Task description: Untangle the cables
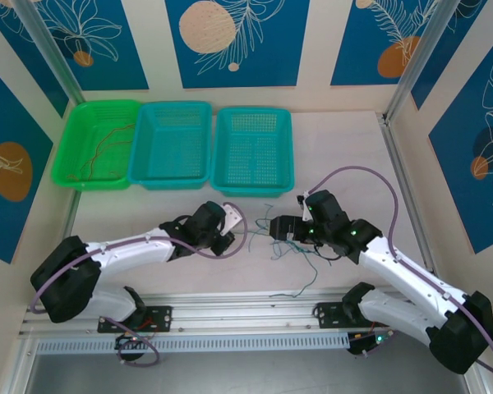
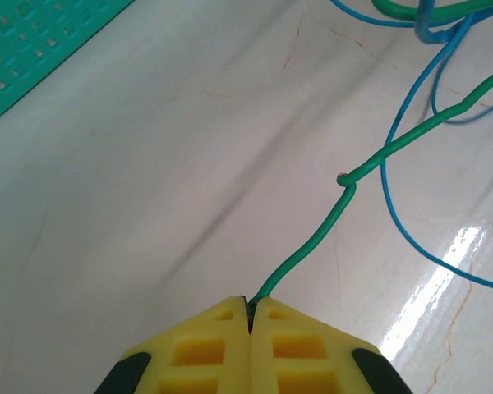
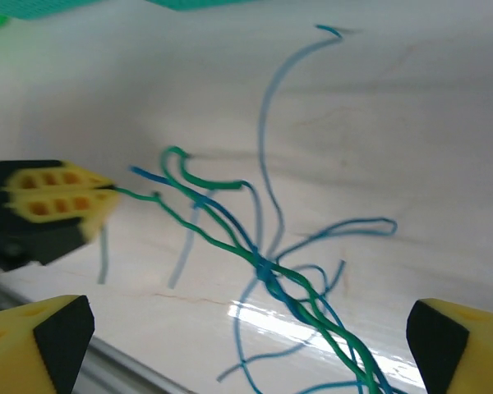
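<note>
A tangle of thin green and blue cables [image 1: 300,245] lies on the white table between the two arms. My left gripper [image 2: 251,308] is shut on the end of one green cable [image 2: 312,242], which has a small kink [image 2: 345,179] and runs up-right to the blue cables [image 2: 411,107]. The right wrist view has that same left gripper [image 3: 107,197] at the left, pinching the green cable [image 3: 193,226]. My right gripper [image 3: 248,332] is open, its fingertips [image 3: 62,328] far apart. The twisted green and blue bundle [image 3: 312,304] runs between them and off the bottom edge. Thin red-orange cables [image 1: 107,152] lie in the green basket.
Along the back stand a green basket [image 1: 103,105] and two teal baskets [image 1: 174,107] [image 1: 253,113]. A teal basket corner [image 2: 33,49] sits behind the left gripper. A metal rail [image 1: 246,308] runs along the near edge.
</note>
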Robot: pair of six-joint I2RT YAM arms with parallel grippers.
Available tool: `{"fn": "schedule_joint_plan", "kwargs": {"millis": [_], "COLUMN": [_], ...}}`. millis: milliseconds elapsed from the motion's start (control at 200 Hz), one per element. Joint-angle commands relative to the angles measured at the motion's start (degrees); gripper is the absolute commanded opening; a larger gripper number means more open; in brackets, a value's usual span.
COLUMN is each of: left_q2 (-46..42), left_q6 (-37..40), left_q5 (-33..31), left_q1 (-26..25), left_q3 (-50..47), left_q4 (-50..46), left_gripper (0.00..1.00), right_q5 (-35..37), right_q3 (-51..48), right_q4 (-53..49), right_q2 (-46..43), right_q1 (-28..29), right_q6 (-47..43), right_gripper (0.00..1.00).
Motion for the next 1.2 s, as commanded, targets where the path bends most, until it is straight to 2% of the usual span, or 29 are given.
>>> {"fn": "schedule_joint_plan", "kwargs": {"millis": [0,80,140,205,250,360,375,395,415,440,460,485,515,530,585,630,680,755,830,990,1120,1195], "left_q2": [1.4,1.8,1.6,1.0,0.2,-1.5,-1.6,-1.7,-1.7,-1.6,-1.5,-1.4,-1.2,-1.2,-1.4,-1.6,-2.2,-3.6,-5.7,-11.2,-12.5,-12.3], "left_q6": [0.5,0.6,0.2,-0.4,-0.7,-0.9,-0.9,-0.9,-0.9,-1.0,-1.0,-1.1,-1.2,-1.2,-1.4,-1.5,-1.1,-0.1,1.0,3.6,5.4,6.0], "left_q5": [1.1,-1.5,-4.5,-6.7,-7.0,-6.3,-6.2,-6.2,-6.2,-6.1,-6.0,-5.8,-5.5,-5.2,-4.5,-4.3,-3.5,-1.5,0.7,2.5,2.2,2.2], "left_q1": [0.4,0.4,0.5,1.0,1.4,2.0,2.0,2.1,2.1,2.2,2.2,2.1,2.1,2.1,2.2,2.1,2.2,2.1,2.1,1.9,2.0,1.9], "left_q3": [0.0,-0.2,-0.8,-1.6,-2.1,-3.1,-3.1,-3.2,-3.3,-3.3,-3.3,-3.2,-3.1,-3.1,-3.1,-3.1,-3.0,-3.4,-4.8,-7.4,-7.4,-7.4], "left_q4": [0.5,-0.2,-0.6,-1.0,-1.2,-0.9,-0.8,-0.8,-0.7,-0.6,-0.6,-0.5,-0.3,-0.2,0.3,0.7,1.2,3.4,6.9,11.0,10.0,9.5], "left_gripper": [0.00,0.00,0.00,0.00,0.00,0.00,0.00,0.00,0.00,0.00,0.00,0.00,0.00,0.00,0.00,0.00,0.00,0.00,0.00,0.00,0.00,0.00], "right_q5": [-7.9,-7.7,-9.2,-13.7,-17.4,-23.8,-24.7,-26.1,-27.0,-27.1,-26.8,-26.7,-27.6,-28.3,-29.8,-27.1,-21.9,-14.7,-12.9,-6.2,-10.0,-7.7], "right_q3": [2.9,4.9,5.3,5.7,5.5,5.1,5.1,4.9,4.6,4.2,4.0,3.6,3.0,2.7,2.0,3.1,5.4,8.7,11.6,17.6,19.4,20.5], "right_q4": [3.4,-0.7,-3.8,-6.7,-7.9,-10.0,-10.1,-9.9,-9.3,-9.0,-8.9,-8.4,-7.0,-6.3,-4.4,-6.0,-8.7,-11.1,-11.6,-11.6,-6.9,-7.2], "right_q2": [-0.5,0.0,0.6,1.6,2.3,4.2,4.3,4.4,4.3,4.1,3.8,3.4,2.9,2.4,1.1,0.7,1.0,3.9,9.8,22.4,28.2,29.8], "right_q1": [-3.0,-8.6,-15.5,-23.4,-28.2,-35.4,-36.0,-36.7,-37.3,-37.7,-37.8,-37.7,-37.4,-37.1,-34.4,-30.6,-24.6,-16.7,-12.0,-5.1,-2.5,-1.2], "right_q6": [1.7,3.7,5.5,6.0,6.0,5.6,5.3,4.9,4.9,5.3,5.9,6.2,6.1,5.9,3.8,1.5,-1.8,-4.4,-3.1,3.9,5.9,4.6], "right_gripper": [0.99,0.99,1.00,1.00,0.95,0.88,0.83,0.70,0.49,0.29,0.22,0.19,0.21,0.26,0.53,0.66,0.73,0.76,0.76,0.74,0.72,0.74]}}
